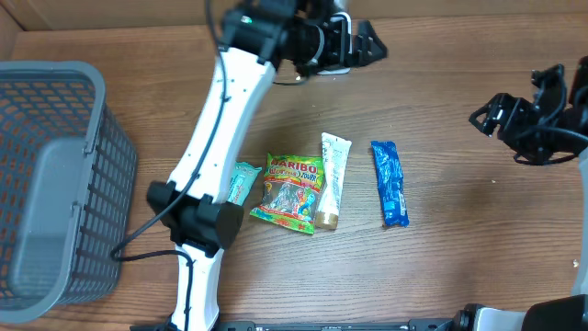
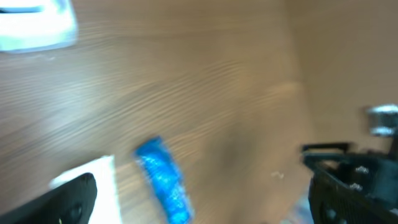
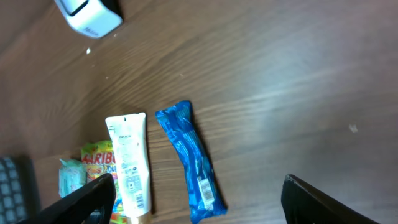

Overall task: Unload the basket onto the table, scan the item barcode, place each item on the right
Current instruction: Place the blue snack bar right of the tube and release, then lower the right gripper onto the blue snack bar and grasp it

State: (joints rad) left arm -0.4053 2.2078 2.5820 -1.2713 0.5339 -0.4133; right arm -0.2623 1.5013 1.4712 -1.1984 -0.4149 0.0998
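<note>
Packets lie in a row mid-tabletop (image 1: pixel 441 74): teal sachet (image 1: pixel 242 181), Haribo bag (image 1: pixel 289 190), white tube (image 1: pixel 332 179), blue packet (image 1: pixel 390 182) (white label near one end). White scanner (image 3: pixel 87 15) sits at the far edge, partly hidden under the left gripper (image 1: pixel 369 43), which is spread and empty. Right gripper (image 1: pixel 498 133), also spread, hovers right of the row. Grey basket (image 1: pixel 115 175) stands far left.

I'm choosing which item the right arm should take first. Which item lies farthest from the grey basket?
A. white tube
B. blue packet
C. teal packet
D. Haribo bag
B: in the overhead view the blue packet ends the row on the side away from the grey basket, beyond the white tube, the Haribo bag and the teal packet.
</note>
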